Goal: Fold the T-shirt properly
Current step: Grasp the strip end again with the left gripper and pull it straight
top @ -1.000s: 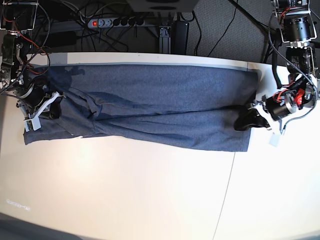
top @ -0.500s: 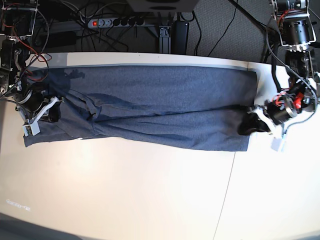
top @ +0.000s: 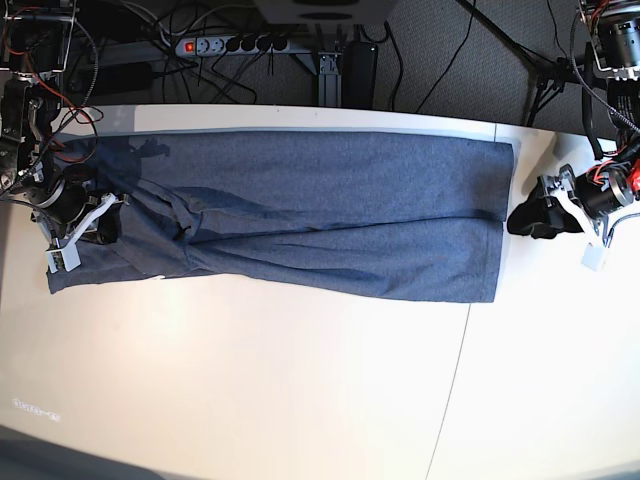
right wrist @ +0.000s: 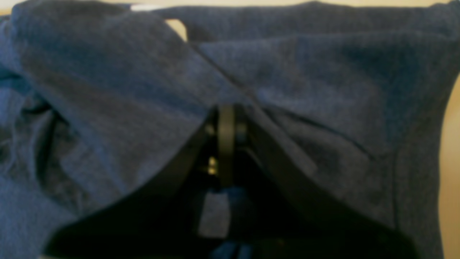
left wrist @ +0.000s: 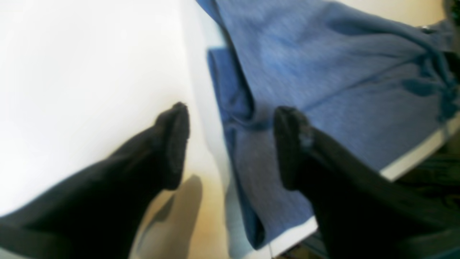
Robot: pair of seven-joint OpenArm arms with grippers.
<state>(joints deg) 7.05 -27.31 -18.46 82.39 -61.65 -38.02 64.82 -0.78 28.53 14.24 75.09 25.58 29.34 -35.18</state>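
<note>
The slate-blue T-shirt [top: 320, 210] lies folded into a long band across the back half of the table, its right edge straight and flat. In the base view my left gripper [top: 528, 218] hovers just right of that edge, off the cloth. The left wrist view shows this left gripper [left wrist: 230, 144] open: its black fingers [left wrist: 172, 144] stand wide apart with nothing gripped, above the T-shirt [left wrist: 323, 72] hem. My right gripper [top: 95, 225] sits at the bunched left end. In the right wrist view this right gripper [right wrist: 226, 118] is shut on a fold of the T-shirt [right wrist: 305, 90], which drapes over its fingers.
The white table [top: 300, 390] extends toward the front, with a seam [top: 455, 380] running down its right part. Behind the back edge lie a power strip [top: 230, 45] and several cables. Arm bases stand at the back corners.
My left gripper has opened, let go of the shirt's right end and drawn back to the right, off the cloth. That end now lies flat. The right gripper keeps its hold.
</note>
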